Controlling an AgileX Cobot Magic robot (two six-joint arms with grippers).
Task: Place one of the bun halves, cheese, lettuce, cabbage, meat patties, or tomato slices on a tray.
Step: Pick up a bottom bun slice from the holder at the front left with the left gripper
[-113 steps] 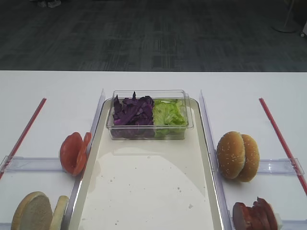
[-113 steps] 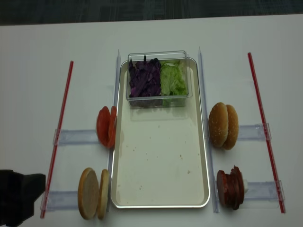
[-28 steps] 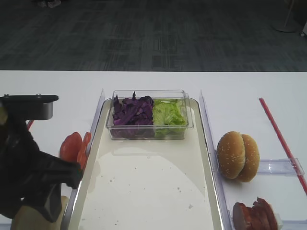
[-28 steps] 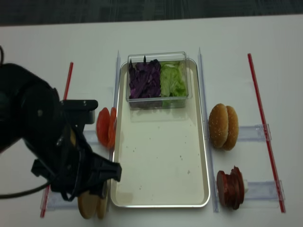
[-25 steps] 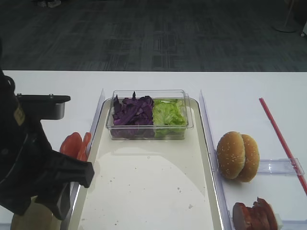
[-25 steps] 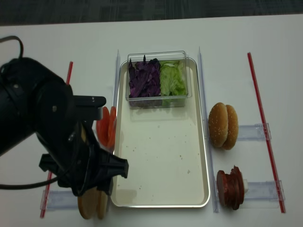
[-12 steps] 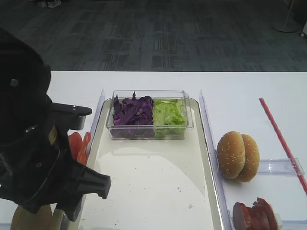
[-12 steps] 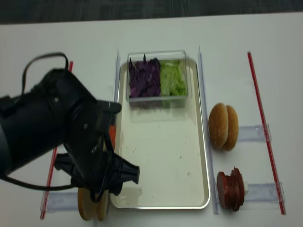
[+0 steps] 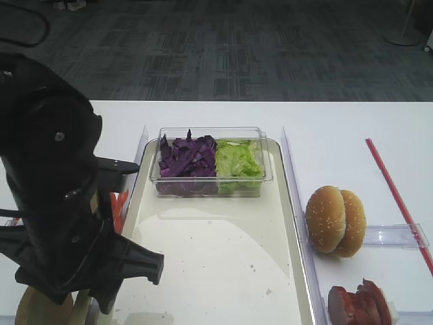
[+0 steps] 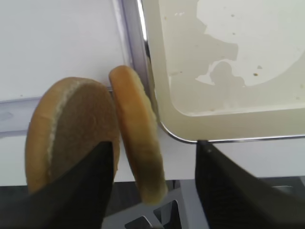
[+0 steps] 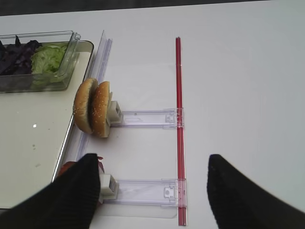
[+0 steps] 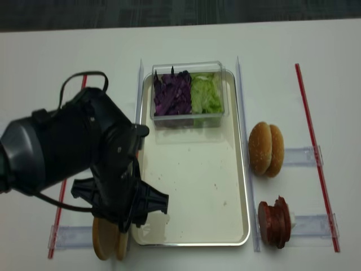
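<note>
Cream-white tray (image 12: 192, 192) with a thin silvery rim; clear plastic tub (image 12: 188, 94) holding dark purple cabbage (image 12: 172, 93) and bright light-green lettuce (image 12: 206, 94). Tan bun halves (image 10: 90, 133) with light crust edges. Golden sesame-speckled buns (image 12: 266, 149), dark reddish-brown meat patties (image 12: 273, 222), orange-red tomato slices (image 9: 116, 206), red strips (image 11: 179, 124) on a white table (image 12: 299, 45), black left arm (image 12: 73, 164)

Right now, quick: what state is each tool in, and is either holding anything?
Left tool: open, one finger on each side of the inner bun half, not clamped yet.
Right tool: open, holding nothing, hanging above the table.
</note>
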